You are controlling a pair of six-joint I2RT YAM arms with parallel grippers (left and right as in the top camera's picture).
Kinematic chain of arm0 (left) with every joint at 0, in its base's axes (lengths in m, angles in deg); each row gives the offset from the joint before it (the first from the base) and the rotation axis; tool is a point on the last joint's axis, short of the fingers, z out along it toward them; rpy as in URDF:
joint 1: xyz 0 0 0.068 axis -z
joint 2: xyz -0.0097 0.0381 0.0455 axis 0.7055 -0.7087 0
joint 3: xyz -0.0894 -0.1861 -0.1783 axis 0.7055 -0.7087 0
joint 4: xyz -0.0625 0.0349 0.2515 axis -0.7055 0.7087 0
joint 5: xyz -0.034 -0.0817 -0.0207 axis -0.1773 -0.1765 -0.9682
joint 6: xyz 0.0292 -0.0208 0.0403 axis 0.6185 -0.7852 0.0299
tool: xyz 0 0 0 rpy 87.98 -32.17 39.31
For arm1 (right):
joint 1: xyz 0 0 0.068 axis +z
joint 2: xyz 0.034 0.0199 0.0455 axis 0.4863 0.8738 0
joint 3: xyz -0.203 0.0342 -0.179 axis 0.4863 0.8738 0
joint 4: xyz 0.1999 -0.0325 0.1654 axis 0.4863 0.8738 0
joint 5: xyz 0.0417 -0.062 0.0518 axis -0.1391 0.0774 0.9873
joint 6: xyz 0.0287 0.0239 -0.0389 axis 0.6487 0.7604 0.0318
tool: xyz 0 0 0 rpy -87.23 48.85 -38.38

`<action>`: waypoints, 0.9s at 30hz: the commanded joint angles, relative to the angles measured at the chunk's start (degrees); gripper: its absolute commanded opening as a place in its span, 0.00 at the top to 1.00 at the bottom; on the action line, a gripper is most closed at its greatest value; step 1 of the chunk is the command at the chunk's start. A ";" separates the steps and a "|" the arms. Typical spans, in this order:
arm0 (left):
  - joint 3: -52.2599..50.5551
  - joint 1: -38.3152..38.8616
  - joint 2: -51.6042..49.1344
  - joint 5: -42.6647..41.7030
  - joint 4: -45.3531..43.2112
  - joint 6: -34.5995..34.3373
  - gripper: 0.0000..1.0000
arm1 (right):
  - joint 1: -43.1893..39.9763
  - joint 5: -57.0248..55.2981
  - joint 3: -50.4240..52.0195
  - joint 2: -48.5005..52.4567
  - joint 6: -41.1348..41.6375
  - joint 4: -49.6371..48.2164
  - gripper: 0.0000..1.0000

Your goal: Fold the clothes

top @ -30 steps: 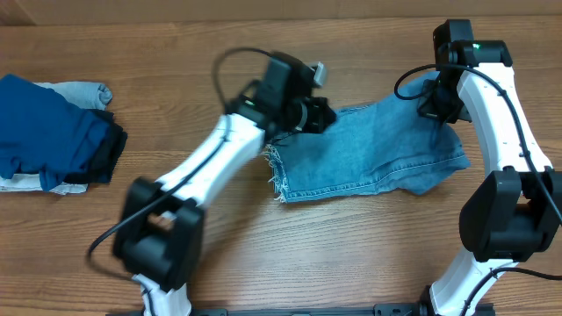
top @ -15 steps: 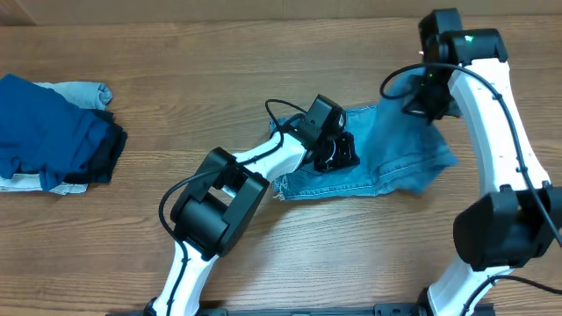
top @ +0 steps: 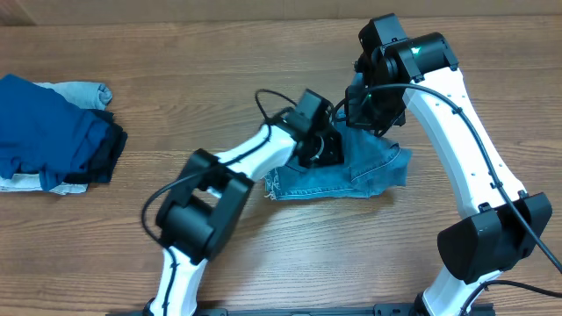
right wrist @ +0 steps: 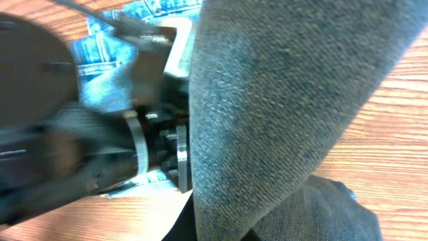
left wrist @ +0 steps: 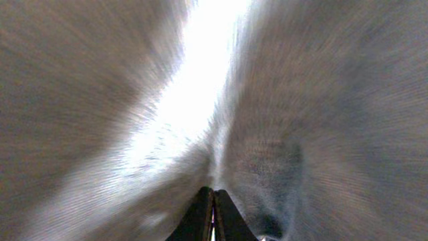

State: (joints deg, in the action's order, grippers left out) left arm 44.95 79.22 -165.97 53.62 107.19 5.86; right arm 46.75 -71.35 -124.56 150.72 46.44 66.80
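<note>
Denim jeans gripped by right end effector; navy pile sits well apart.

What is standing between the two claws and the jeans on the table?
Nothing visible does. The left claw is closed empty against the jeans and the right claw is shut on the jeans themselves; the right one holds a fold up off the table.
</note>
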 commanded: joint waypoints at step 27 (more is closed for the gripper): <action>-0.13 -21.31 33.62 24.65 22.21 18.29 0.76 | 23.93 7.96 2.82 10.08 13.51 -13.66 0.63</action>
State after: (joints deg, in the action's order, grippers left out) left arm 44.69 58.21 -132.90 75.09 129.26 22.67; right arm 67.99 -65.34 -121.56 161.70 58.47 52.31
